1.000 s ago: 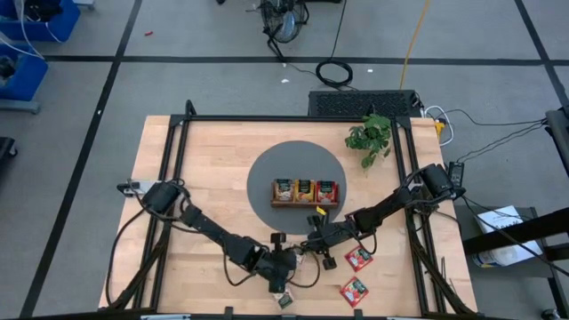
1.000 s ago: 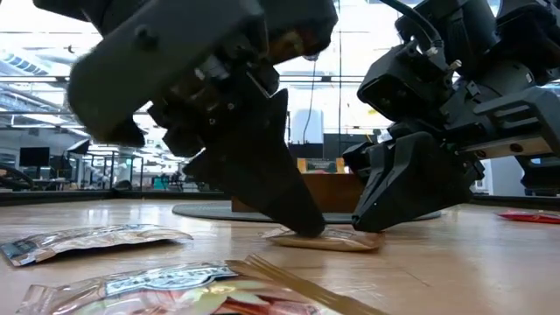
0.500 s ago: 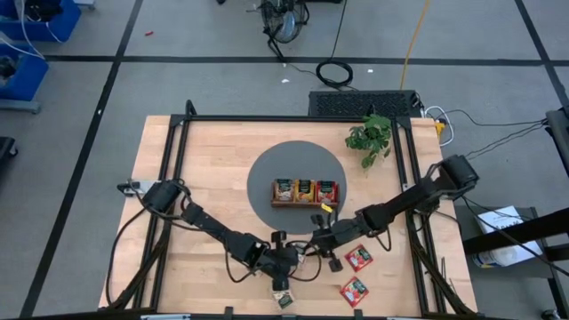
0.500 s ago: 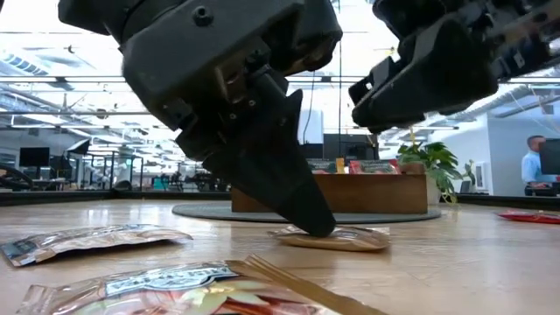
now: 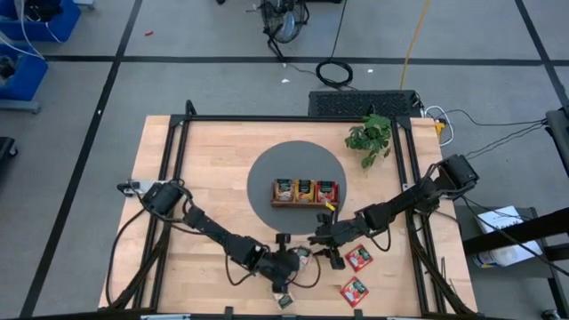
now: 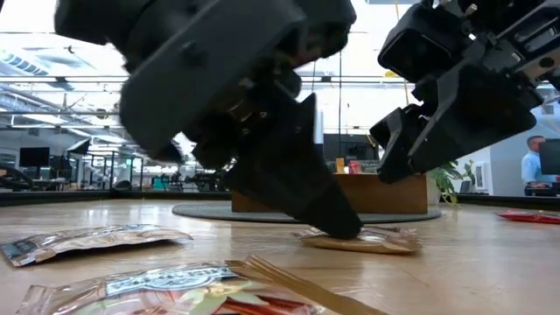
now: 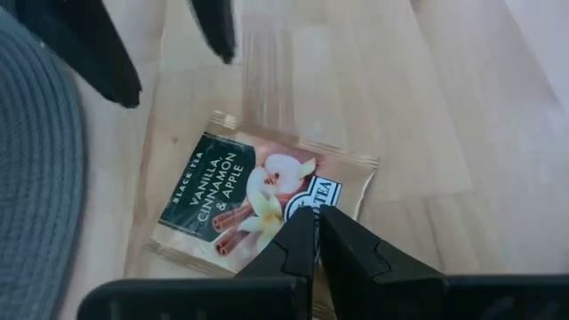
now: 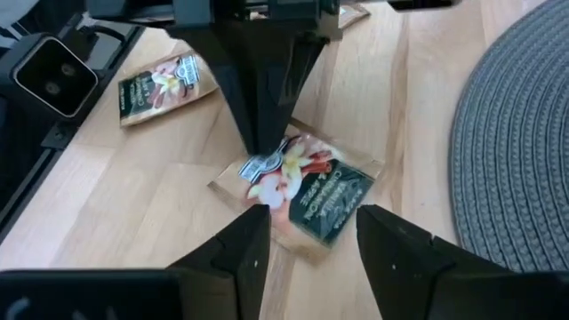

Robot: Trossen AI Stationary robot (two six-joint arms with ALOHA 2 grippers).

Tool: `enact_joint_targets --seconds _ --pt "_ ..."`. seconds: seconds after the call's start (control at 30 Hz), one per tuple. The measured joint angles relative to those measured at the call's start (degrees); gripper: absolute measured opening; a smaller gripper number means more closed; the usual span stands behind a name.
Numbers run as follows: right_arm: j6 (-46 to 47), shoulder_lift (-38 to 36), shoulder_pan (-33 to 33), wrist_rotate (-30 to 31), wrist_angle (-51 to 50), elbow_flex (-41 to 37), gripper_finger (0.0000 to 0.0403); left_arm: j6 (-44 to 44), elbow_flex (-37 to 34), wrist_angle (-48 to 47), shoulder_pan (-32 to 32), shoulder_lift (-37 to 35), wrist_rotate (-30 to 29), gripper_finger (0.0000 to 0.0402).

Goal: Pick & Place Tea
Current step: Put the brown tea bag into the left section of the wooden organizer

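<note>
A tea packet [image 7: 258, 200] marked vanilla, cinnamon and apple lies flat on the wood near the front of the table, just off the grey mat [image 5: 267, 169]. My left gripper [image 7: 316, 233] is shut, and its tips are down on the packet [image 8: 307, 191]. My right gripper [image 8: 311, 244] hangs open above the packet's other side, clear of it [image 6: 367, 241]. The low view shows it raised [image 6: 437, 131]. In the high view the two grippers meet [image 5: 307, 252] in front of the wooden tray [image 5: 305, 203]. My left gripper presses its shut fingertips [image 8: 265, 147] down on the packet's logo end [image 7: 327, 191], close to that edge. The fingers slant down from the table's near left. The packet lies flat on the wood beneath them.
The tray holds packets in its three compartments on the round mat. Two red packets [image 5: 358, 258] [image 5: 354, 290] lie to the right near the front edge. One more packet [image 8: 164, 84] lies beside my left arm, and others [image 6: 87, 238] lie close to the low camera. A plant [image 5: 371, 135] stands far right.
My right gripper has opened, let go of the packet and risen off the table, drawing back a little toward the right. My left gripper stays pressed on the packet, which has slid slightly toward the table's right and still lies flat.
</note>
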Motion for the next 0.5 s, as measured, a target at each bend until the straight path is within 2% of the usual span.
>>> enact_joint_targets --seconds 0.1,0.5 --pt "0.0 -0.02 0.08 0.0 1.32 -0.42 0.0157 0.85 -0.17 -1.34 -1.31 -1.31 -2.56 0.003" --pt "0.66 -0.02 0.08 0.0 6.21 -2.98 0.0157 2.31 -0.03 -1.94 -2.74 -1.66 -5.55 0.003"
